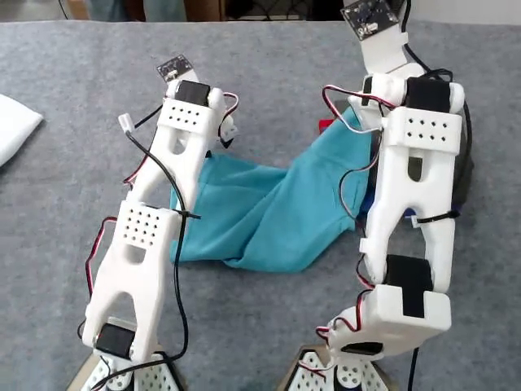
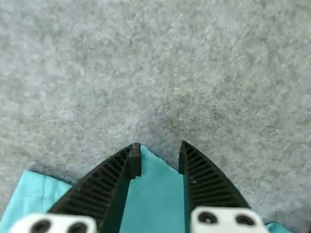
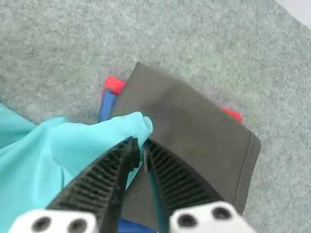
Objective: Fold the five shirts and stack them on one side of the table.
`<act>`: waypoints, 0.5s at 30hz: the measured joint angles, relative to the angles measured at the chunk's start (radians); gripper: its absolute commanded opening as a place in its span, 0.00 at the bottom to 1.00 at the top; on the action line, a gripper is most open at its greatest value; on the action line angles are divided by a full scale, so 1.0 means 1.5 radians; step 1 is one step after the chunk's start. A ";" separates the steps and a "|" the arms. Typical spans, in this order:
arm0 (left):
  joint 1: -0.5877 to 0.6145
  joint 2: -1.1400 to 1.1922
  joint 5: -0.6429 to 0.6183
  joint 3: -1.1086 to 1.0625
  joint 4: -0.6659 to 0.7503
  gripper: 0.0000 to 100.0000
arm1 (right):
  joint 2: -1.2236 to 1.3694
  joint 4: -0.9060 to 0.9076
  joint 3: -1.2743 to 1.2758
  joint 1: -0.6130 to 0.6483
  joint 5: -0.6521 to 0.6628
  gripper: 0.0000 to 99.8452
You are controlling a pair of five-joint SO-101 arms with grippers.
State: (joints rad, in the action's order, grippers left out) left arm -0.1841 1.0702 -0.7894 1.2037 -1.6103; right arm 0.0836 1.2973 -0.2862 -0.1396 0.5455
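A teal shirt [image 1: 269, 213] lies stretched across the grey table between my two arms. One of its corners [image 2: 156, 191] sits between the fingers of my left gripper [image 2: 159, 155], which is open just above the felt. My right gripper [image 3: 143, 148] is shut on a bunched edge of the teal shirt [image 3: 73, 145]. It holds this edge over a stack of folded shirts, with a dark grey one [image 3: 194, 126] on top and red [image 3: 114, 85] and blue [image 3: 107, 104] edges showing beneath. In the high view the right arm [image 1: 419, 134] covers most of that stack.
A white folded cloth [image 1: 12, 126] lies at the table's far left edge. Bare grey felt [image 1: 269, 65] stretches behind the arms and to the left of the left arm [image 1: 187, 122].
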 measured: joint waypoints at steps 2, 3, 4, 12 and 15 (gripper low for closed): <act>-0.002 0.000 -0.003 0.007 -0.007 0.16 | 0.000 0.000 0.000 0.000 0.000 0.01; -0.004 0.000 -0.007 0.009 -0.011 0.16 | 0.000 0.000 0.000 0.000 0.000 0.01; -0.006 0.000 -0.011 0.011 -0.015 0.16 | 0.000 0.000 0.000 0.000 0.000 0.01; -0.026 0.002 -0.033 0.011 -0.016 0.16 | 0.000 0.000 0.002 0.000 0.000 0.01; -0.026 0.031 -0.042 0.011 -0.008 0.15 | 0.000 0.000 0.002 0.000 0.000 0.01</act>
State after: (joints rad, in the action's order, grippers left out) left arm -0.2225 1.1162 -0.8523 1.2206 -1.6226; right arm 0.0836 1.2973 -0.2831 -0.1396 0.5455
